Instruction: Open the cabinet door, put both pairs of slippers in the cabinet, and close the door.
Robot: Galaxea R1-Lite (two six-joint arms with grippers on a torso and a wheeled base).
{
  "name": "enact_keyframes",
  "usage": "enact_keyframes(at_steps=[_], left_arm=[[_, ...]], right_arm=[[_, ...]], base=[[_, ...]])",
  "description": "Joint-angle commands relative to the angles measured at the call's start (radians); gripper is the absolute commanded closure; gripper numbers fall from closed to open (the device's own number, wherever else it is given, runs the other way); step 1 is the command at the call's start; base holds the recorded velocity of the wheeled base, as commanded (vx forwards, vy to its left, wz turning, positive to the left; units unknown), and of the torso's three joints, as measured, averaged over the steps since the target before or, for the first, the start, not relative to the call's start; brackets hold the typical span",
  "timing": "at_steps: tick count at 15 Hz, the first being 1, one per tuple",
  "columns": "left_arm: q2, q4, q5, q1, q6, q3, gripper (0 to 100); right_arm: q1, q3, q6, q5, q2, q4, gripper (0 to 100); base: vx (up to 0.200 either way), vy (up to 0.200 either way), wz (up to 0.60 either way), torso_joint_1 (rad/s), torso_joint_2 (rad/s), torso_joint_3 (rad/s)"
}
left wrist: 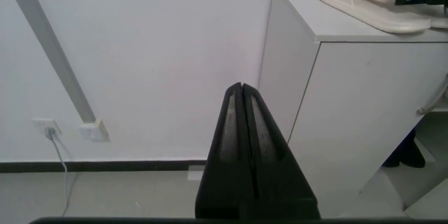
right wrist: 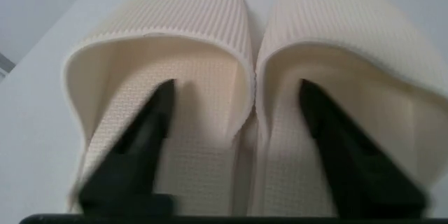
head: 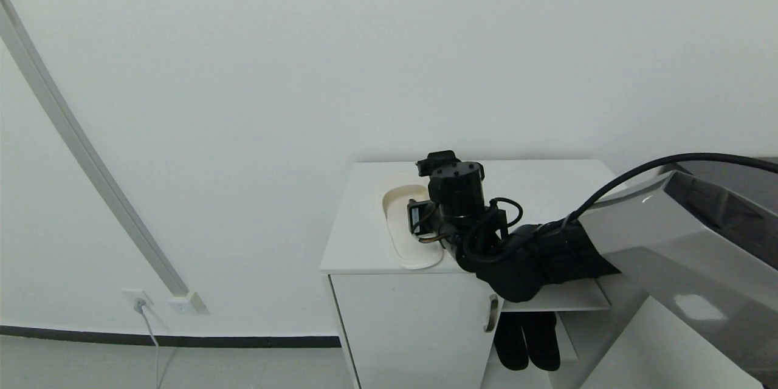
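The right gripper (right wrist: 236, 91) is spread open over the cream slippers (right wrist: 175, 35) on the cabinet top (head: 358, 225). One finger sits inside each shoe, evidently so that closing will pinch the adjoining inner walls and lift the pair as one. The left gripper (left wrist: 241, 133) hangs clenched and empty, beside the cabinet at about the height of its top, and the black slippers (head: 527, 340) already stand in the open compartment below the shelf (head: 565, 298).

White cabinet (head: 358, 237) top: cream slippers (head: 402, 236); black slippers (head: 526, 340) on lwr shelf inside.
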Motion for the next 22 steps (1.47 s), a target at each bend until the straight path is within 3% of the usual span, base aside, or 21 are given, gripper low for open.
enact_keyframes(at_steps=[1, 7, 9, 14, 17, 22], left_arm=[[0.001, 0.0, 0.001, 0.0, 0.0, 0.0, 100], [0.001, 0.0, 0.001, 0.0, -0.002, 0.0, 100], [0.001, 0.0, 0.001, 0.0, -0.002, 0.0, 100], [0.001, 0.0, 0.001, 0.0, -0.002, 0.0, 100], [0.001, 0.0, 0.001, 0.0, -0.002, 0.0, 100], [0.001, 0.0, 0.001, 0.0, -0.002, 0.0, 100]], right_arm=[[0.001, -0.009, 0.0, 0.0, 0.011, -0.001, 100], [0.004, -0.011, 0.001, 0.0, -0.001, -0.004, 100], [0.016, 0.055, 0.004, 0.002, -0.09, -0.004, 100], [0.038, 0.394, 0.032, 0.117, -0.414, -0.013, 100], [0.038, 0.621, 0.067, 0.131, -0.579, -0.014, 100], [0.075, 0.816, 0.069, 0.187, -0.768, -0.027, 100]], base=[[0.0, 0.0, 0.0, 0.0, 0.0, 0.0], [0.0, 0.0, 0.0, 0.0, 0.0, 0.0], [0.0, 0.0, 0.0, 0.0, 0.0, 0.0], [0.0, 0.0, 0.0, 0.0, 0.0, 0.0], [0.0, 0.0, 0.0, 0.0, 0.0, 0.0], [0.0, 0.0, 0.0, 0.0, 0.0, 0.0]])
